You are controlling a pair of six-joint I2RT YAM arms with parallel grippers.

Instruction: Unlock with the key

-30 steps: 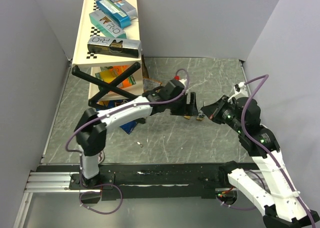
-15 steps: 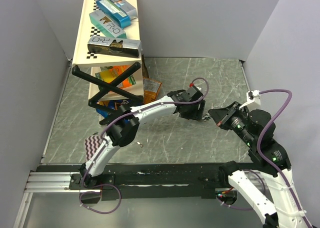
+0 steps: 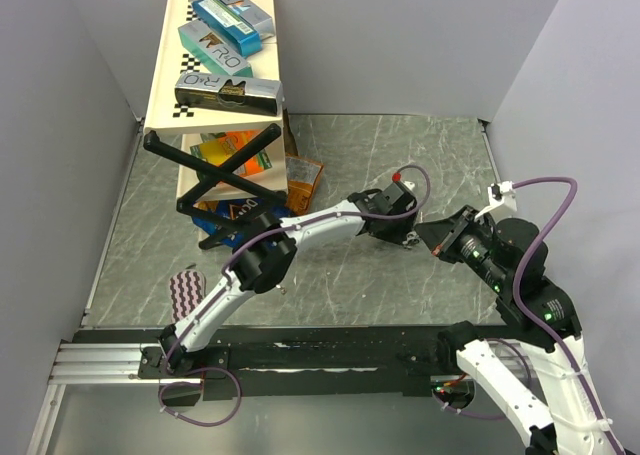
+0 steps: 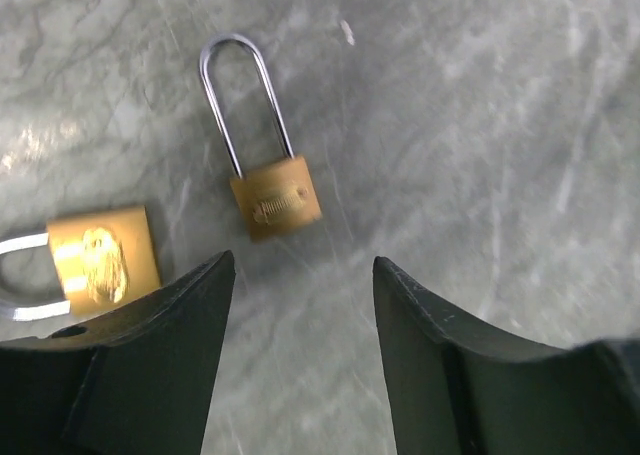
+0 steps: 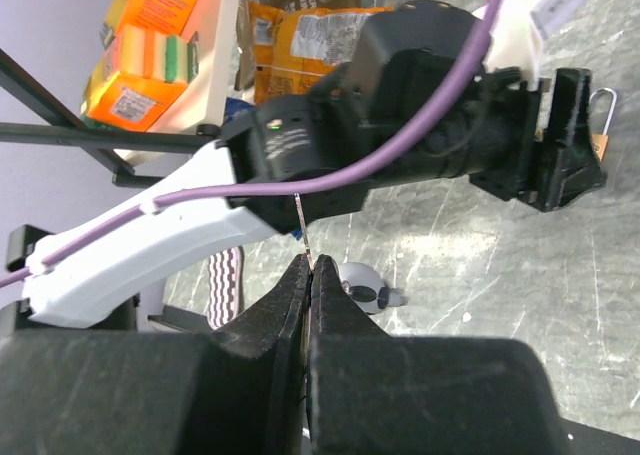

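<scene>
In the left wrist view two brass padlocks lie on the grey marbled table. One padlock (image 4: 277, 200) with a long silver shackle lies just ahead of my left gripper (image 4: 302, 262). The other padlock (image 4: 100, 258) is partly hidden behind the left finger. My left gripper is open with nothing between its fingers. My right gripper (image 5: 309, 265) is shut on the key (image 5: 303, 225), whose thin metal blade sticks out of the jaws edge-on. In the top view the right gripper (image 3: 434, 243) hovers just right of the left gripper (image 3: 402, 237).
A cream shelf rack (image 3: 215, 65) with boxes stands at the back left on black crossed legs. Orange snack bags (image 3: 305, 180) lean beside it. A striped cloth (image 3: 185, 287) and a tiny pale bit (image 3: 281, 288) lie near the front left. Grey walls enclose the table.
My left arm has stretched out to the right and come down over the padlocks, its jaws narrowing. My right arm has drawn back a little to the right, still gripping the key.
</scene>
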